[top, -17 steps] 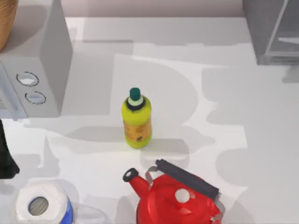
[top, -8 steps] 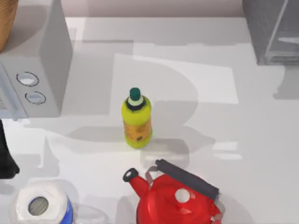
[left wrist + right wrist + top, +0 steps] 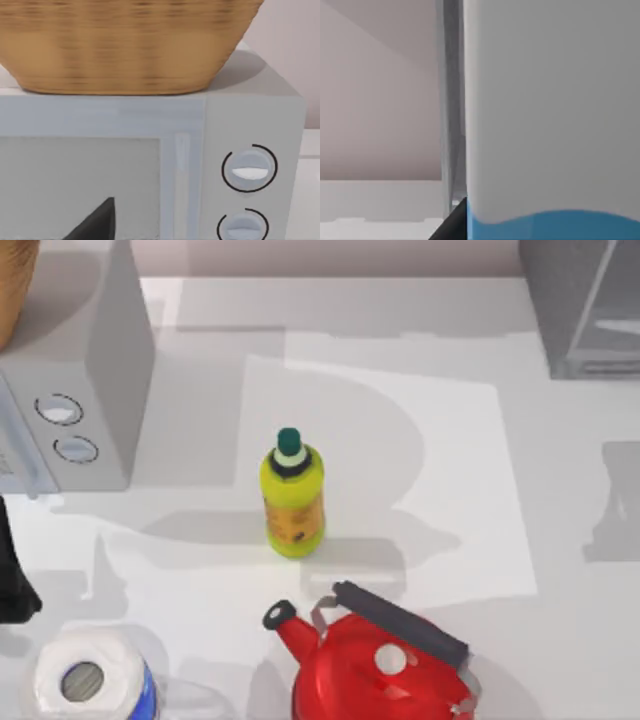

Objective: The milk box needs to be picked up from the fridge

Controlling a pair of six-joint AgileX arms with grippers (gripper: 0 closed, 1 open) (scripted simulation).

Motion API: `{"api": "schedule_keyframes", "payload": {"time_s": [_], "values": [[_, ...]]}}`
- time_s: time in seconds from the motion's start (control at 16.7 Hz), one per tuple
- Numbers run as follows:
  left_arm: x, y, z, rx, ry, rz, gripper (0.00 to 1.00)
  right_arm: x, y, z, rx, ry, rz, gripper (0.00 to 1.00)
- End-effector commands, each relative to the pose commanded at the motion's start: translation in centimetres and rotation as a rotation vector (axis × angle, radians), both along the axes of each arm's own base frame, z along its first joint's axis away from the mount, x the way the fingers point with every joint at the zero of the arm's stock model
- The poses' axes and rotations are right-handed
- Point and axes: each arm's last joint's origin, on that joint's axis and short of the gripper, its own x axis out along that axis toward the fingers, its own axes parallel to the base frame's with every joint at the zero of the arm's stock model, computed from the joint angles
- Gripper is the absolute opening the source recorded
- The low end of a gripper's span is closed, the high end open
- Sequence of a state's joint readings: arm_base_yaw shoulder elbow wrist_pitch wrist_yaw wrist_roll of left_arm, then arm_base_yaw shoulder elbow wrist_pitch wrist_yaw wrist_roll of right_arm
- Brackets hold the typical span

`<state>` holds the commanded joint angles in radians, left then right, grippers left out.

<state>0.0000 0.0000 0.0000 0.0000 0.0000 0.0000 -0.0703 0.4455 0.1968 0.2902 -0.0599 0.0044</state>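
The milk box (image 3: 550,125) looms very close before the right wrist camera, its white upper part above the sky-blue body, with the thin frame of the fridge (image 3: 451,100) just beside it. In the top view the fridge (image 3: 580,310) occupies the far right corner of the worktop (image 3: 450,460).

A dark fingertip of the right end effector (image 3: 451,220) lies just beside the carton's edge; whether the fingers are closed on the carton cannot be told from this close view. Nor can it be told whether the step in hand is the final approach, the grasp or carrying the carton away. The next move calls for a firm grip on the body, with the carton kept clear of the frame.

The left arm (image 3: 14,570) is parked at the worktop's left edge, near the light grey box with two dials (image 3: 75,390) bearing a woven basket (image 3: 125,45); its end effector's opening cannot be told. A yellow bottle (image 3: 292,495) and red kettle (image 3: 380,660) stand mid-worktop.
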Motion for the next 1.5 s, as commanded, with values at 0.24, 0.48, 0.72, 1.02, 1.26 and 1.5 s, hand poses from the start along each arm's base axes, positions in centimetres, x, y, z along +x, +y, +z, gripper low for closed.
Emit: {"api": "schedule_keyframes", "payload": {"time_s": [0.24, 0.48, 0.72, 1.02, 1.26, 1.5], "values": [[0.0, 0.0, 0.0, 0.0, 0.0, 0.0, 1.0, -2.6, 0.5, -3.5, 0.005, 0.018, 0.005, 0.0], [0.0, 0.0, 0.0, 0.0, 0.0, 0.0, 1.0, -3.2, 0.7, -5.4, 0.006, 0.04, 0.008, 0.0], [0.0, 0.0, 0.0, 0.0, 0.0, 0.0, 1.0, -3.3, 0.7, -5.5, 0.006, 0.041, 0.009, 0.0], [0.0, 0.0, 0.0, 0.0, 0.0, 0.0, 1.0, -2.9, 0.9, -4.8, 0.005, 0.025, 0.042, 0.0], [0.0, 0.0, 0.0, 0.0, 0.0, 0.0, 1.0, -1.4, 1.5, -2.9, -0.003, -0.006, 0.149, 0.0], [0.0, 0.0, 0.0, 0.0, 0.0, 0.0, 1.0, 2.1, 2.6, -1.9, -0.006, 0.021, 0.295, 0.0]]}}
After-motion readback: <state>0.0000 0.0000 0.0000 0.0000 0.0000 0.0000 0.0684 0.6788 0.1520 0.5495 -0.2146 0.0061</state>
